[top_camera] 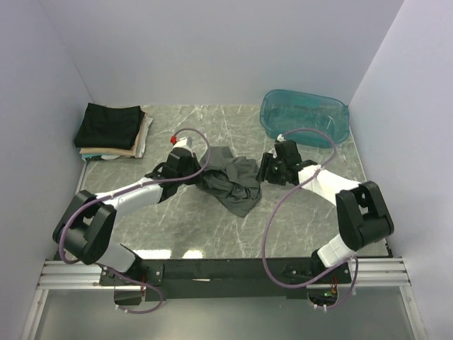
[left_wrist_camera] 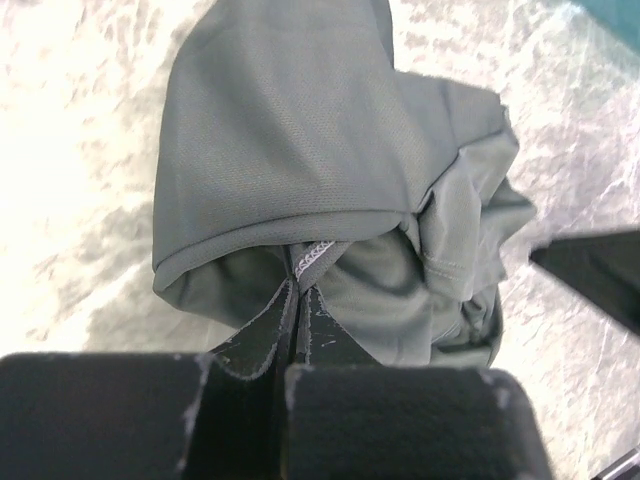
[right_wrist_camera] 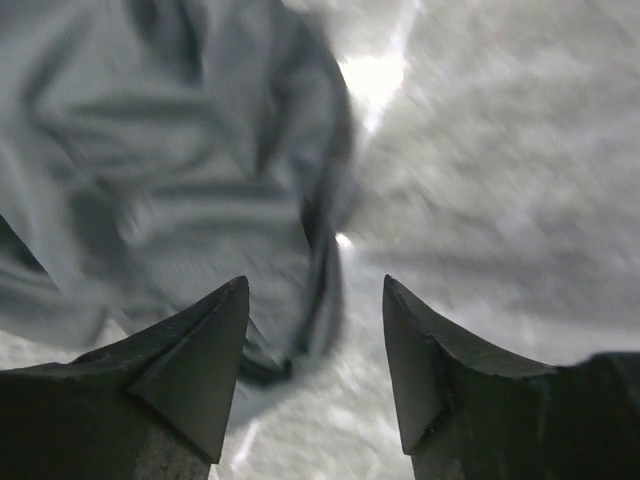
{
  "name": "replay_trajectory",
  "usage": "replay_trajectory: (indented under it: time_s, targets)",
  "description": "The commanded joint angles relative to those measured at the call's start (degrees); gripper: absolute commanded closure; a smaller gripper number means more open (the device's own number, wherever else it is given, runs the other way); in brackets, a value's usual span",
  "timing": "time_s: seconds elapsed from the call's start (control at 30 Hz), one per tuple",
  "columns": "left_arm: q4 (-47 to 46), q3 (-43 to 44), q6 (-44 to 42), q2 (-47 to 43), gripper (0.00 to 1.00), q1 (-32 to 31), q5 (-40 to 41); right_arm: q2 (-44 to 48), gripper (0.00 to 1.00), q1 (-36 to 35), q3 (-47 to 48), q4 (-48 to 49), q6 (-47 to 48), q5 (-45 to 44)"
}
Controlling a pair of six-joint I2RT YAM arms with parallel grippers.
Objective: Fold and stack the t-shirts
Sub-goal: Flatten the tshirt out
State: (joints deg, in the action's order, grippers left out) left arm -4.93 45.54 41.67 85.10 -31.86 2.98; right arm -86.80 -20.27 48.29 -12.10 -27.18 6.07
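Note:
A crumpled charcoal-grey t-shirt [top_camera: 233, 180] lies in a heap at the middle of the marble table. My left gripper [top_camera: 200, 172] meets its left side. In the left wrist view the left gripper [left_wrist_camera: 298, 285] is shut on a stitched hem of the t-shirt [left_wrist_camera: 300, 150], with cloth bunched beyond the fingertips. My right gripper [top_camera: 263, 170] sits at the shirt's right edge. In the blurred right wrist view the right gripper [right_wrist_camera: 315, 285] is open. The t-shirt [right_wrist_camera: 150, 180] has a dark fold of its edge just inside the left finger, with bare table under the gap.
A stack of folded t-shirts [top_camera: 110, 127], black on top with tan and cream beneath, sits at the back left. A translucent teal tub [top_camera: 304, 117] stands at the back right. Grey walls close in the table on three sides.

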Motion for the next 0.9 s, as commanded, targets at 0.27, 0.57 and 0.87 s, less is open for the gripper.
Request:
replay_trajectory:
  time_s: [0.27, 0.57, 0.87]
  targets:
    - [-0.6, -3.0, 0.7, -3.5, 0.99, -0.3, 1.5, -10.3, 0.4, -0.5, 9.3, 6.5, -2.6, 4.1]
    - [-0.2, -2.9, 0.9, -3.4, 0.99, -0.3, 2.4, -10.6, 1.0, -1.1, 9.8, 6.7, -2.9, 5.5]
    - [10.0, 0.2, 1.0, -12.4, 0.99, -0.3, 14.9, 6.2, 1.0, -1.0, 11.4, 0.2, -0.1, -3.6]
